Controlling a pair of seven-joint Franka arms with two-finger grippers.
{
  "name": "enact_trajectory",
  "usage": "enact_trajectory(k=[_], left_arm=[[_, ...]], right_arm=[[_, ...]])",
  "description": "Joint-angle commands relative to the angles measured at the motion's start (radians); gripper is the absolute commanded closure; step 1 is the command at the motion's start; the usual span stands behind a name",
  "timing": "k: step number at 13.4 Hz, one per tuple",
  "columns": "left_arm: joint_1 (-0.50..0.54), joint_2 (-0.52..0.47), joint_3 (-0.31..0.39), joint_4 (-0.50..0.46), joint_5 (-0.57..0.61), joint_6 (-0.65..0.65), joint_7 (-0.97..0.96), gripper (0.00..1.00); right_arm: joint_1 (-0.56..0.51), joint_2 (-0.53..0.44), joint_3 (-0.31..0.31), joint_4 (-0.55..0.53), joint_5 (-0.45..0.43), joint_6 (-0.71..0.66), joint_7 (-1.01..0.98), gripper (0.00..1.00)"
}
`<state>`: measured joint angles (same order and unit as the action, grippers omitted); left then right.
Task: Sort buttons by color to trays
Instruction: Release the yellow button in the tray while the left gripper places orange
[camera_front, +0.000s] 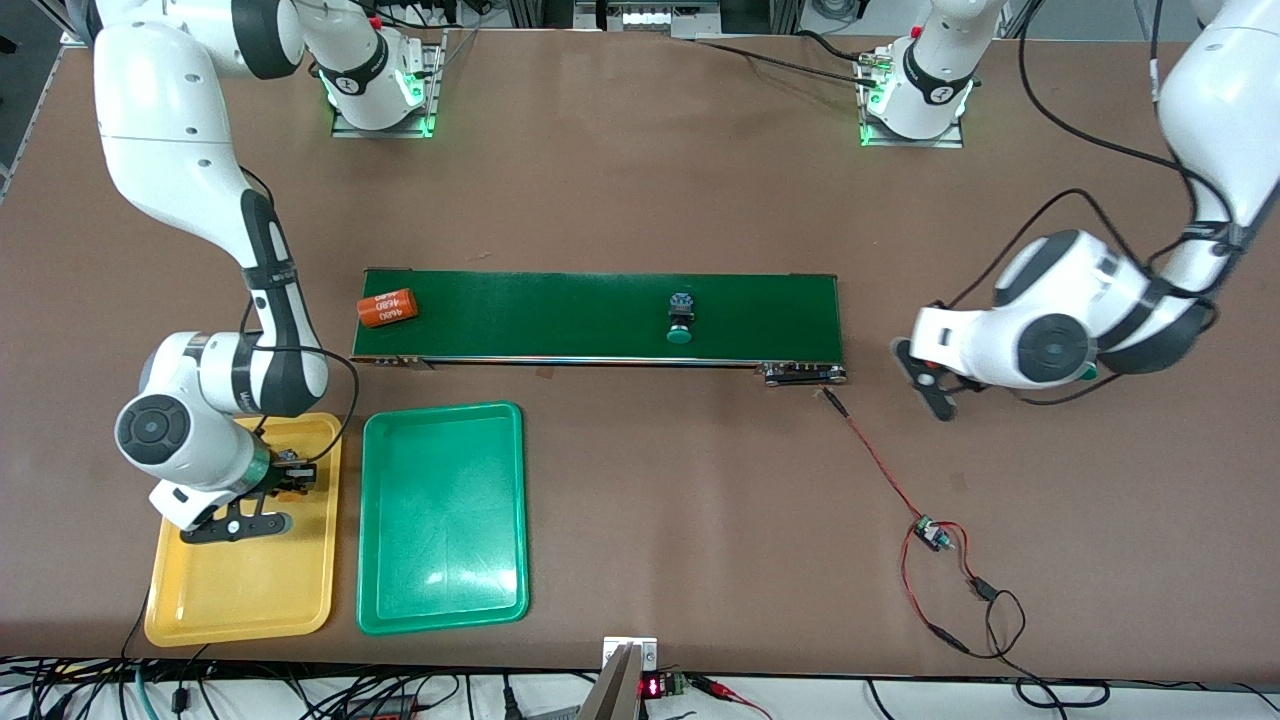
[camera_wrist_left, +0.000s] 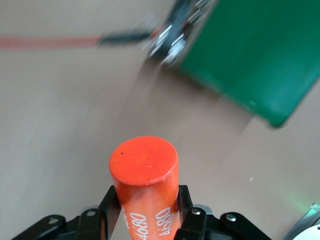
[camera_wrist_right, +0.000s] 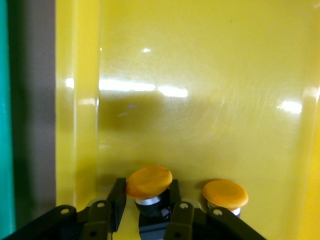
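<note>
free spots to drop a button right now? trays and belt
Green tray: bare all over. Yellow tray: bare in the part nearest the front camera; crowded under the right hand, which grips one orange button beside another. Belt: open between orange cylinder and green button.

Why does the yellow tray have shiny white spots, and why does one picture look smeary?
Right wrist view: overhead lights glare off the glossy yellow plastic tray. Left wrist view: the dark green conveyor belt and red wire are streaked, while the orange cylinder with white print looks sharp.
</note>
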<state>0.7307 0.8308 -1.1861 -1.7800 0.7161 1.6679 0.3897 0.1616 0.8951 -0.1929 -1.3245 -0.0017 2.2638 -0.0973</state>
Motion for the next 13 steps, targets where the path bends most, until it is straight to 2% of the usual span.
enact_trajectory(k=[1, 3, 5, 9, 10, 11, 12, 13], left_arm=[[-0.101, -0.018, -0.038, 0.005, -0.02, -0.03, 0.025, 0.77], [-0.203, -0.018, -0.029, 0.008, -0.012, -0.027, 0.021, 0.77], [-0.255, -0.013, 0.014, 0.005, 0.002, -0.016, 0.024, 0.78], [-0.352, -0.009, 0.048, 0.001, 0.008, 0.023, 0.034, 0.77], [-0.367, -0.009, 0.062, -0.001, 0.008, 0.023, 0.032, 0.69], [-0.375, -0.009, 0.078, 0.001, 0.013, 0.027, 0.032, 0.37], [-0.379, -0.009, 0.08, 0.004, 0.014, 0.027, 0.035, 0.0], [-0.381, -0.015, 0.08, 0.007, 0.013, 0.021, 0.032, 0.0]], right_arm=[[-0.017, -0.007, 0.012, 0.027, 0.0, -0.018, -0.002, 0.0], [-0.013, -0.047, 0.016, 0.025, 0.06, -0.076, 0.001, 0.0], [-0.004, -0.102, 0.013, 0.027, 0.118, -0.15, 0.002, 0.0], [-0.017, -0.22, 0.012, 0.024, 0.118, -0.204, -0.002, 0.0], [-0.017, -0.24, 0.01, 0.024, 0.118, -0.223, -0.005, 0.0], [-0.017, -0.254, 0.01, 0.022, 0.121, -0.231, -0.002, 0.0], [-0.019, -0.263, 0.01, 0.019, 0.121, -0.249, -0.002, 0.0], [-0.019, -0.268, 0.01, 0.024, 0.106, -0.271, -0.013, 0.0]])
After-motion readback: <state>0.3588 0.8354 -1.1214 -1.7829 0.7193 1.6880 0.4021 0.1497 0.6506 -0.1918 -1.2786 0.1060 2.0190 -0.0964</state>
